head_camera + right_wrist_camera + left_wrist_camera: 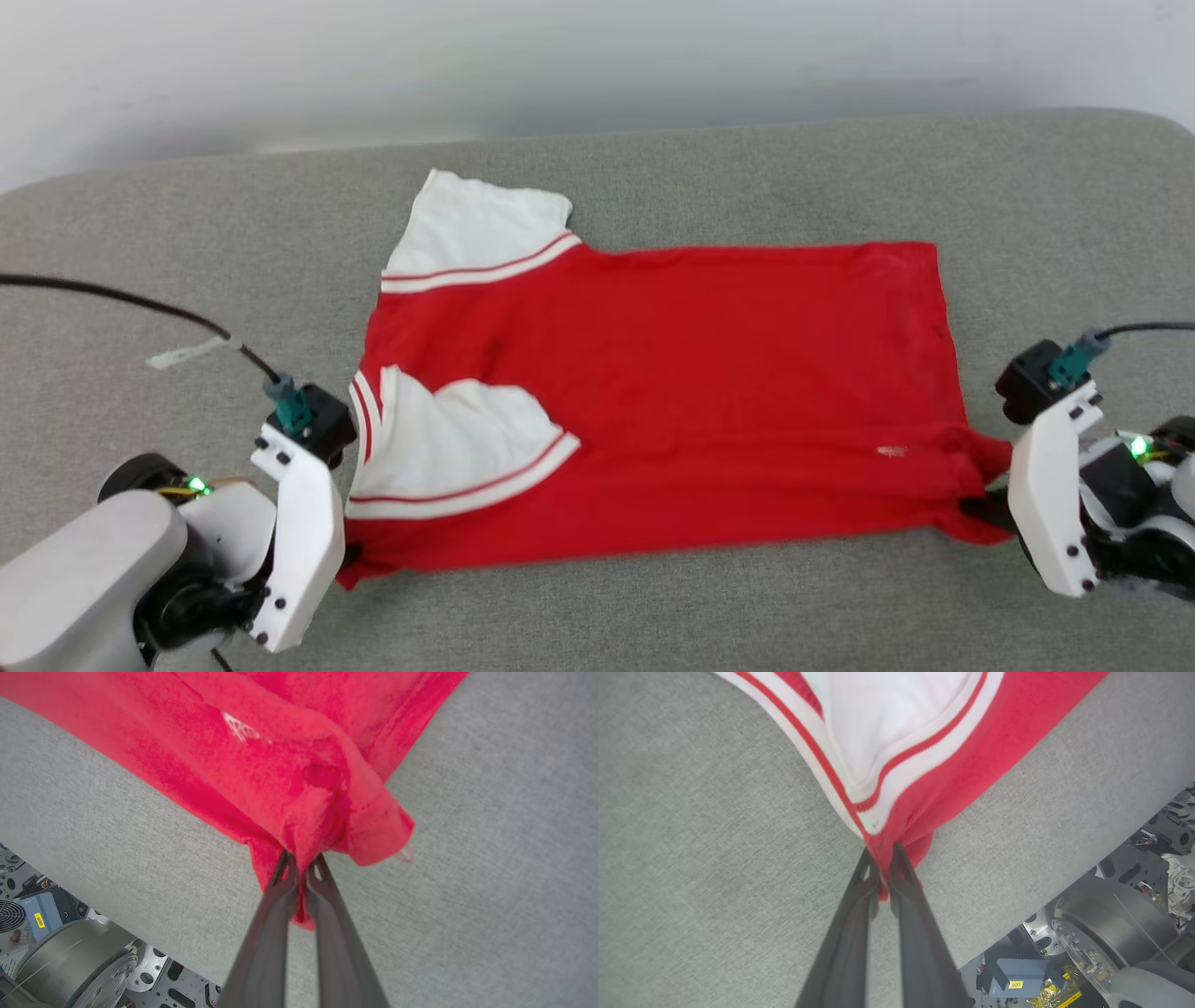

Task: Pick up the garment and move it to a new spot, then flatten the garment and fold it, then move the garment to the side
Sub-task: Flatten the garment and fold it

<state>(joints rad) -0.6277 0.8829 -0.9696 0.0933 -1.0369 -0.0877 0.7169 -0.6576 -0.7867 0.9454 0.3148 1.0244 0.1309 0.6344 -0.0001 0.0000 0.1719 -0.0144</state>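
Observation:
The garment (pixel 672 392), a red shirt with white striped-trim sleeves, lies spread sideways on the grey padded table (pixel 747 168), plain red face up, a small white print visible. One sleeve (pixel 471 233) points to the far left; the other sleeve (pixel 448 448) is folded over the body. My left gripper (pixel 883 858) is shut on the shirt's near-left corner (pixel 901 840), beside the striped trim. At the near right, my right gripper (pixel 301 863) is shut on the bunched hem corner (pixel 327 812). In the head view the left gripper (pixel 350 555) and right gripper (pixel 980 509) pinch opposite near corners.
The table's near edge (pixel 1017 905) runs close behind both grippers, with the robot's base and electronics (pixel 1111 933) below it. A black cable (pixel 121 299) with a white tag crosses the left side. A pale wall (pixel 597 56) backs the table.

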